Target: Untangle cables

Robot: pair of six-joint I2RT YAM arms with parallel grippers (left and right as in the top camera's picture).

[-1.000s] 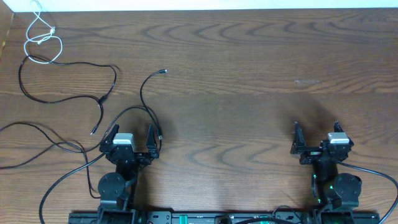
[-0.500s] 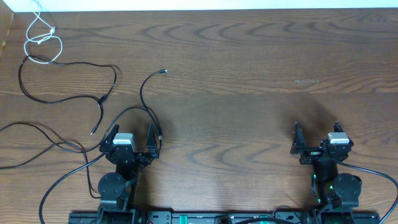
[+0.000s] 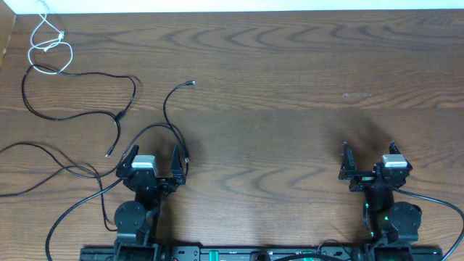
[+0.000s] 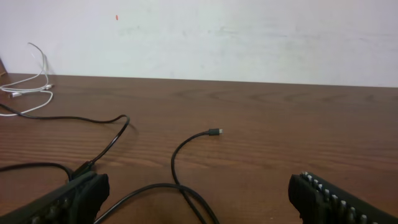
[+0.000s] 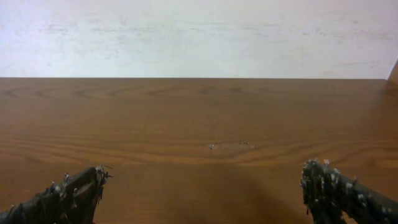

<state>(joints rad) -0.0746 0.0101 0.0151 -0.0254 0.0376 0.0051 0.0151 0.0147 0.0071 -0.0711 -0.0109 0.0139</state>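
1. We are seeing the left claw [image 3: 152,152] standing released, its jaws spread wide and gripping nothing, well above the table [image 3: 290,80].
2. The right claw [image 3: 368,150] is standing released too, and is empty. Its wrist view is showing only wood ahead of it and no cable.
3. All the cables are lying on the left claw's side. The short black cable [image 4: 175,163] is passing closest, starting just in front of the open jaws, running ahead and curling a little right to its plug [image 4: 214,131].
4. Right in front of the jaws that cable is meeting another black strand. We cannot tell whether the two are crossing or forming one loop.
5. The long black cable [image 3: 133,90] is lying ahead and to the left of the left claw, sweeping far left and coming back, with one end [image 3: 109,154] resting just left of the claw's left finger.
6. The white cable [image 3: 49,49] is sitting farthest ahead-left, near the table's far corner, and appears to be overlapping the long black cable's far bend.
7. We are judging the left arm to be much the nearer one, with the right claw well apart from every cable.
8. The short black cable's long axis is running roughly fore-and-aft from the left claw, so the jaws, opening side to side, are already lining up across it. We are judging that a short reach forward and down is what the next move calls for.
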